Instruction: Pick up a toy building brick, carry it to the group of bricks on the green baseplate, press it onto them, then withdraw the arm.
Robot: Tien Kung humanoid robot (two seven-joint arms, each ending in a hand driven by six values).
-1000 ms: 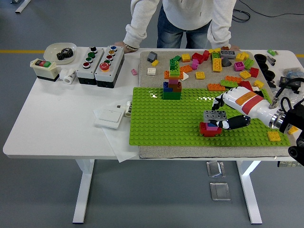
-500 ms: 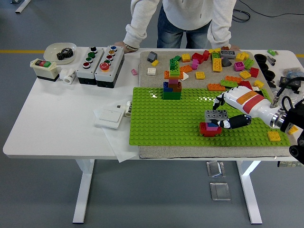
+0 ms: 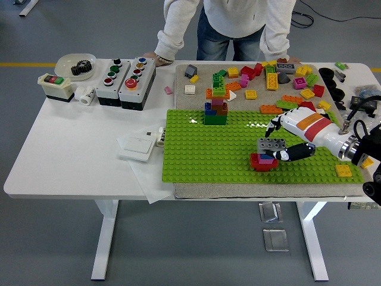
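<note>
The right hand (image 3: 284, 143) grips the grey brick (image 3: 271, 143) above the red brick (image 3: 262, 161) on the green baseplate (image 3: 202, 156). The pressing step is in hand. Next it must push straight down.

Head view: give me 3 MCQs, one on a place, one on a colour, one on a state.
1. Where is the tall brick stack?
A. far edge of the green baseplate
B. beside the white bowl
C. baseplate's near left corner

2. What colour is the brick at the right hand?
A. yellow
B. grey
C. orange

3. What is under that brick?
A. bare baseplate
B. a red brick
C. the tall stack

Answers:
1. A, it stands at the plate's far edge.
2. B, it is grey with studs on top.
3. B, it lies over the red brick.
</note>
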